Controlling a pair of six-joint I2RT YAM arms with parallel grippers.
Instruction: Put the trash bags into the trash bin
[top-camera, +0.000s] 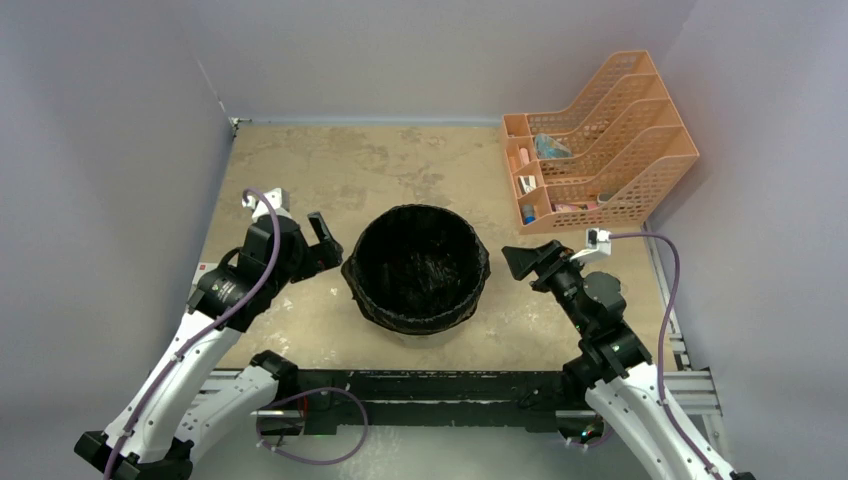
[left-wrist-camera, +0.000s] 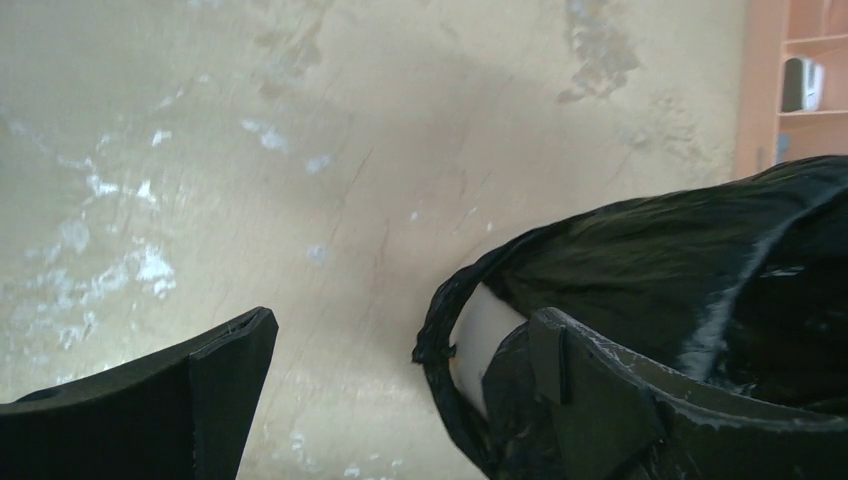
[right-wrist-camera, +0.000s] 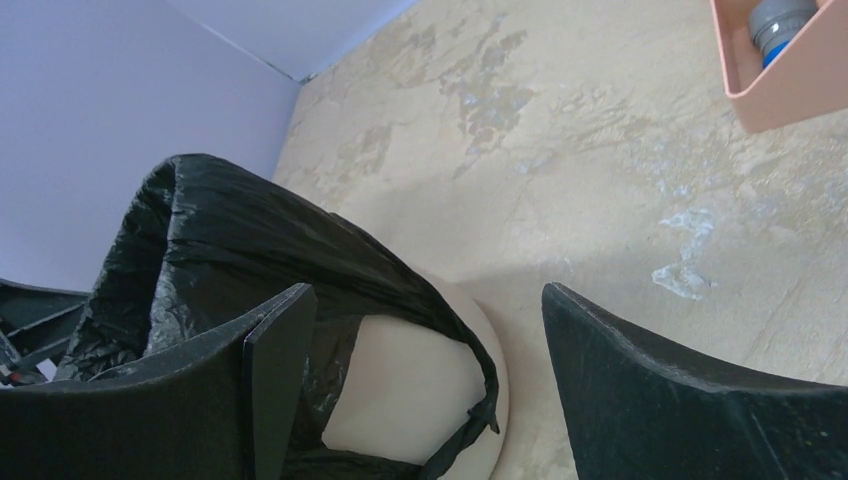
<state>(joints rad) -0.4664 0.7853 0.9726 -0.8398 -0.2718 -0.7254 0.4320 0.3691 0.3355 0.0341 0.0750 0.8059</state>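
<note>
The black trash bag (top-camera: 420, 262) lines the trash bin in the table's middle, its mouth open and its film folded over the rim. The cream bin wall shows only in the wrist views (left-wrist-camera: 488, 340) (right-wrist-camera: 410, 390), framed by a loop handle on each side (left-wrist-camera: 440, 325) (right-wrist-camera: 478, 375). My left gripper (top-camera: 325, 252) is open and empty just left of the bin; in its wrist view (left-wrist-camera: 400, 375) its right finger (left-wrist-camera: 620, 400) is against the bag's film. My right gripper (top-camera: 516, 262) is open and empty just right of the bin, its left finger (right-wrist-camera: 235, 385) over the bag (right-wrist-camera: 250, 240).
An orange mesh desk organiser (top-camera: 600, 140) with small items stands at the back right, and its edge shows in both wrist views (left-wrist-camera: 790, 80) (right-wrist-camera: 790, 85). Grey walls enclose the table on the left, back and right. A black rail runs along the near edge (top-camera: 440, 385).
</note>
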